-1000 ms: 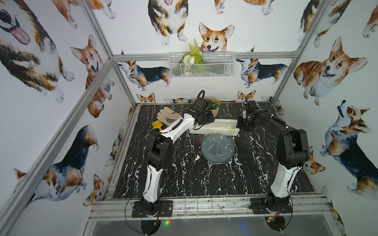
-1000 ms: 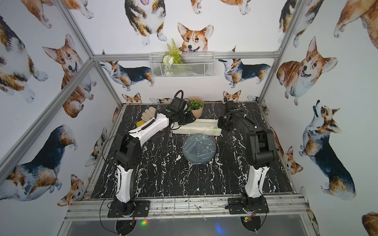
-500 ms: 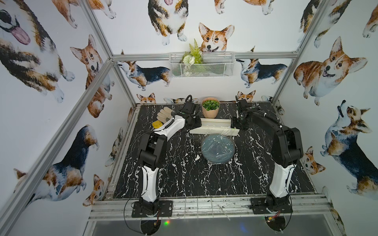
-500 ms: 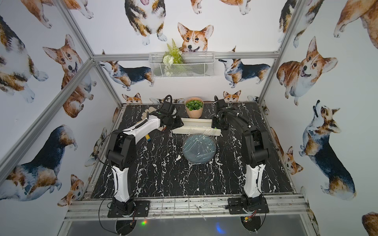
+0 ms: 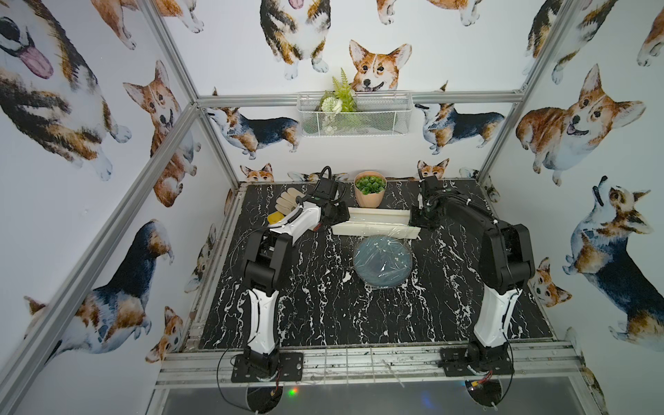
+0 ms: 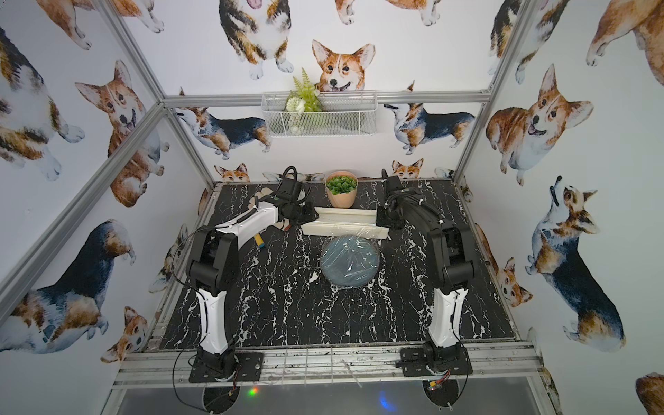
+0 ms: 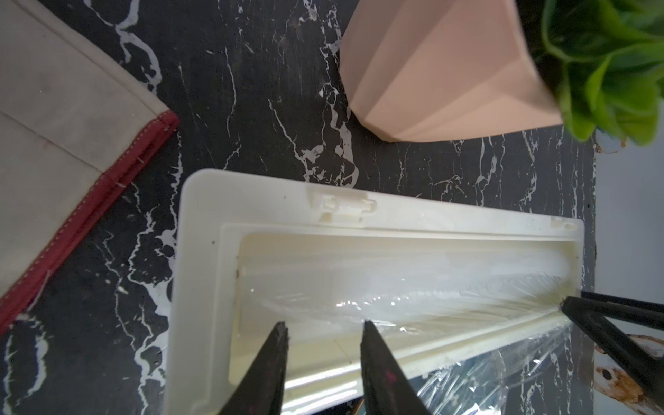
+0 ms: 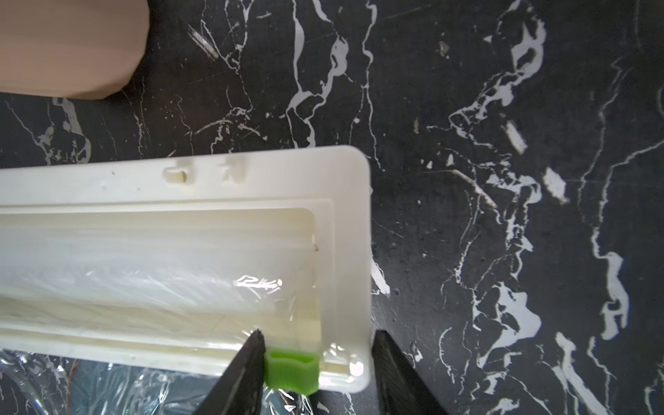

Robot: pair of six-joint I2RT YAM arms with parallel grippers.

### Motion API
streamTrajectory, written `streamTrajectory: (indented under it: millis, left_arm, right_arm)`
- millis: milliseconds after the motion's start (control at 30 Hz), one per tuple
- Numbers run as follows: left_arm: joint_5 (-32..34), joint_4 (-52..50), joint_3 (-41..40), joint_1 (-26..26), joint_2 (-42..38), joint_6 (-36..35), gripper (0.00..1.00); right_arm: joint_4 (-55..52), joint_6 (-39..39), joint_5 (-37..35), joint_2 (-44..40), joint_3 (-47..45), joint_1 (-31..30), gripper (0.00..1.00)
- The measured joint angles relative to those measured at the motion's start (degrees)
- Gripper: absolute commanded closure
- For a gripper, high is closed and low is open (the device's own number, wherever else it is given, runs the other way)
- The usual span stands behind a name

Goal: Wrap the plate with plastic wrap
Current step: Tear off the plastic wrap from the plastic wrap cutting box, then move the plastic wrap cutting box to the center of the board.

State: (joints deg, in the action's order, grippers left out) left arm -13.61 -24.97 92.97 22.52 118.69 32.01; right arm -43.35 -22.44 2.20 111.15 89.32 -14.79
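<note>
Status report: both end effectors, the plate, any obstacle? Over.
Left end effector open over dispenser box. Right end effector open, straddling green slider. Plastic wrap over plate, appears uncut. Pot close behind box.

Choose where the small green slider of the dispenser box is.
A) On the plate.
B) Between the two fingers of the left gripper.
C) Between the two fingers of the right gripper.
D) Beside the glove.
C: in the right wrist view the green slider sits at the end of the dispenser box, between the fingers of the right gripper, against one of them.
</note>
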Motion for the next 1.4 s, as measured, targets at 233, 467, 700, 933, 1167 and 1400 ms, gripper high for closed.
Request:
streamTrajectory:
  millis: [233,467,700,933,1167,1400]
  left_arm:
    - [-2.14,1.14,-0.55,-1.07,0.37,0.15,0.64]
    - [-1.73,2.91,-2.23,-1.31,-0.96,0.15,0.63]
    - [-0.11,-0.44,-3.76,-1.84,-3.87,0.46,0.60]
    - [0.13,-1.75,-8.02,-1.97,-9.16,0.59,0.48]
    - [-6.12,2.43,-13.73,-2.25,-13.05,1.03,0.47]
    - [-13.49,8.74,-14.49,-0.85,-7.02,2.99,0.48]
  right_arm:
    - [1.84,0.57,5.01,-1.70,-2.01,2.56,0.84]
    - [3.06,0.17,6.29,-2.25,-2.47,3.02,0.51]
    - [1.77,-0.50,5.95,-3.37,-2.80,3.30,0.33]
    - [2.14,-3.30,7.13,-8.98,-7.32,3.32,0.36]
    - [10.36,-8.00,18.64,-13.40,-18.75,3.32,0.46]
    - [17.11,-9.86,25.18,-6.93,-15.34,3.45,0.43]
